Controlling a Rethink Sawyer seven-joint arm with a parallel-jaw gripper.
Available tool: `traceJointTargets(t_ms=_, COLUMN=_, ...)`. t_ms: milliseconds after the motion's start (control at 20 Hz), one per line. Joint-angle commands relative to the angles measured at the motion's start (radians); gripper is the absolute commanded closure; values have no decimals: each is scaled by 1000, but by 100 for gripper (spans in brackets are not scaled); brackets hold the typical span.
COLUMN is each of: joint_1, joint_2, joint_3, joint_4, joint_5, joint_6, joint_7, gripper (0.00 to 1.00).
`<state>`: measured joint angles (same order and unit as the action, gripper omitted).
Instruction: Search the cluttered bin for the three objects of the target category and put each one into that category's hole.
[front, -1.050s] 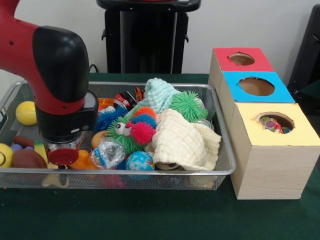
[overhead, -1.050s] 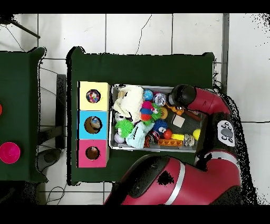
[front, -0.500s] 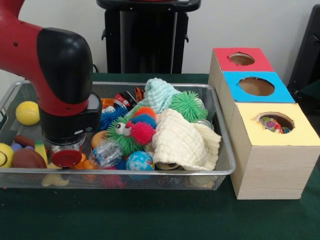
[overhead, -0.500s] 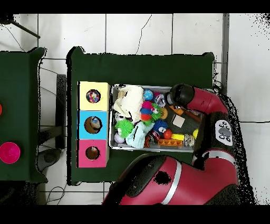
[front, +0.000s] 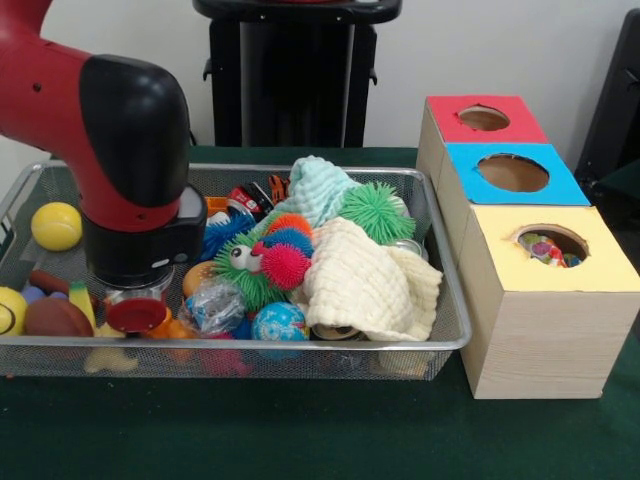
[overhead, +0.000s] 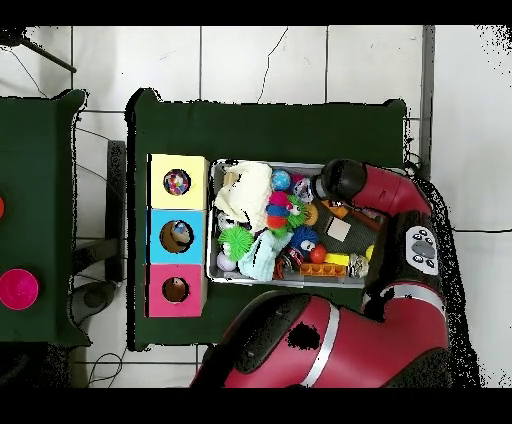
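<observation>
Front view: gripper (front: 135, 312) low in bin (front: 440, 345); grip state: cannot tell
Risk: crinkly ball (front: 215, 303) beside it could get pushed aside

A plain white wall (front: 500, 50) is standing behind the dark green cloth-covered table (front: 300, 440), which is resting on a white tiled floor (overhead: 300, 65).
</observation>
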<state>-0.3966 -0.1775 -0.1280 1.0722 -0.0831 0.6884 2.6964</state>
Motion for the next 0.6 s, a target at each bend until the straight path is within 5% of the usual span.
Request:
traceJointTargets(t_ms=50, joint_1=31, joint_2=37, joint_3=9, joint_4=126, joint_5=36, joint_6=112, joint_7=98, gripper=100)
traceJointTargets(t_ms=600, joint_1=69, joint_2=-1, joint_3=-31, joint_4=219, joint_5=44, joint_6=50, joint_7=129, gripper=100)
